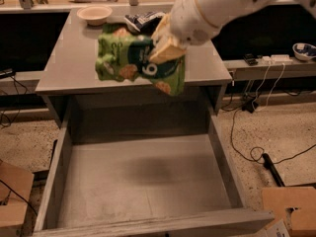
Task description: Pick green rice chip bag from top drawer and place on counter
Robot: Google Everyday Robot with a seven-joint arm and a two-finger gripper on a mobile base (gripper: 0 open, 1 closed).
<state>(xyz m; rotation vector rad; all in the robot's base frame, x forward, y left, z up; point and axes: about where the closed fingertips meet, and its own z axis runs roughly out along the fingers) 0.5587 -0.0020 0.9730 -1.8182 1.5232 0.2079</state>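
- Green bag [123, 56] hangs in the air in front of the desk's near edge, above the back of the open drawer [52, 181]. It touches neither of them.
- Its long axis runs roughly left to right and dips toward the right, where the lower corner hangs past the desk edge. The printed face with the chips is turned to the camera, and the pouch is crumpled.
- End effector [161, 52] is clamped on the green bag at its upper right part, with the pale fingers [168, 46] pressing into the foil. The thick white arm comes in from the upper right.
- Desk [69, 70] lies behind the green bag. At its back edge stand a tan bowl [95, 15] on the left and a blue bag [140, 19] near the middle, partly covered by the arm and the green bag.
- The drawer is pulled far out, and its grey bottom shows.
- Cables [247, 147] run over the floor on the right, and cardboard boxes [289, 206] sit at the lower corners.
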